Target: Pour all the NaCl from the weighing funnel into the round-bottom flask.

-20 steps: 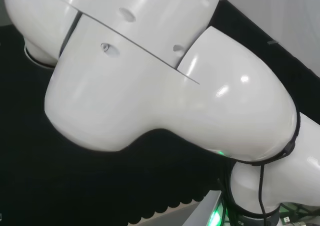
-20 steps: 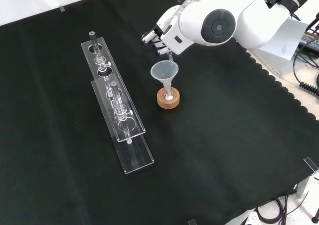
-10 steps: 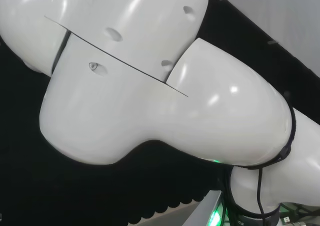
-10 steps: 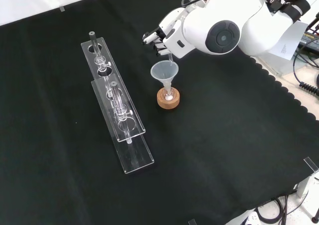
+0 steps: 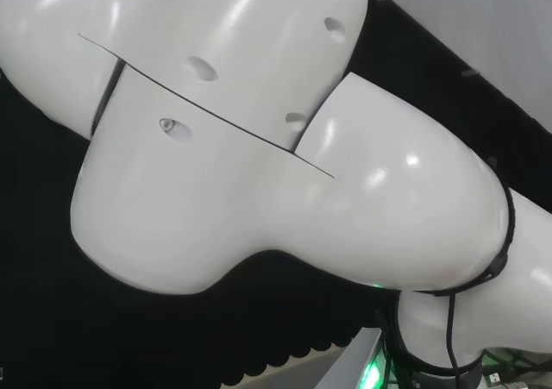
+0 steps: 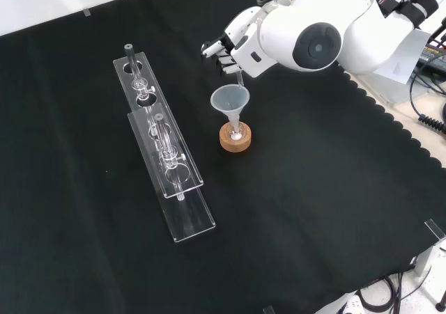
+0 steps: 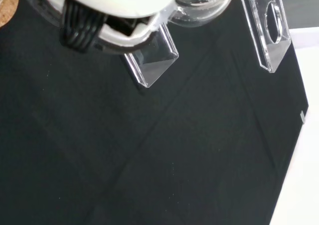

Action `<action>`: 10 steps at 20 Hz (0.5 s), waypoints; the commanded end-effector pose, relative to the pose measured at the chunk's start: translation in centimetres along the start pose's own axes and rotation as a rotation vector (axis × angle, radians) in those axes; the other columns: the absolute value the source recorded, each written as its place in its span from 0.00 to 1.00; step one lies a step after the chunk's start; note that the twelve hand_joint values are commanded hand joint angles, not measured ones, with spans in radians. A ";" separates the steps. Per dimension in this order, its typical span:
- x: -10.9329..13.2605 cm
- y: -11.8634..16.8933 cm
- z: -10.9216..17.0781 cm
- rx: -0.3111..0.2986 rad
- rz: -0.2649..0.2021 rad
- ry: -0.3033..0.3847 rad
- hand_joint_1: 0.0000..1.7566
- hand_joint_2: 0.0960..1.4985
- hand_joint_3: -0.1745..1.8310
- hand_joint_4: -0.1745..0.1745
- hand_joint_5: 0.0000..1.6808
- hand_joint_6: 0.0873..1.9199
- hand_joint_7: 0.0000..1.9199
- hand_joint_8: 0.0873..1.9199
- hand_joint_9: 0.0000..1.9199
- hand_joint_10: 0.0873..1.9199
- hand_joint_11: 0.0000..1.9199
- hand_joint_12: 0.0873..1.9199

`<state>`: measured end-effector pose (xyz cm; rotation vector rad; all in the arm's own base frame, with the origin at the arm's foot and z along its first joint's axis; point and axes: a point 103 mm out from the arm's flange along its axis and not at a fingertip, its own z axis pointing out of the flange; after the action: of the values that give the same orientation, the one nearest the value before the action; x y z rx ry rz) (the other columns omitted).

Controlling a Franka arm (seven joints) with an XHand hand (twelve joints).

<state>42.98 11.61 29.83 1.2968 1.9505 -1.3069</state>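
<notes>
Weighing funnel, clear and slender, points down into plastic funnel.

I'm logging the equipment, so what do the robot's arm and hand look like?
The glossy white arm has rounded links, a round grey cap on one joint and black bands near the top. A thin black cable runs down one link. The black and white hand has dark fingertips.

A black cloth with a scalloped edge covers the table, whose pale surface shows beyond it; cables lie alongside.
</notes>
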 end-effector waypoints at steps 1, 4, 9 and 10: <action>-0.1 0.0 0.2 -0.003 -0.002 0.017 0.73 0.37 0.47 0.68 0.70 0.42 0.69 0.32 0.64 0.16 0.36 0.57; -0.1 -0.2 0.4 -0.015 0.003 0.019 0.73 0.37 0.47 0.68 0.70 0.42 0.69 0.32 0.64 0.16 0.36 0.57; -0.1 -0.4 0.6 -0.016 0.047 0.008 0.73 0.37 0.47 0.68 0.70 0.42 0.69 0.32 0.64 0.16 0.36 0.57; -0.1 -0.5 0.5 -0.023 0.051 0.010 0.73 0.37 0.47 0.68 0.70 0.42 0.69 0.32 0.64 0.16 0.36 0.57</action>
<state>42.82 11.02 29.85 1.3081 1.9583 -1.2773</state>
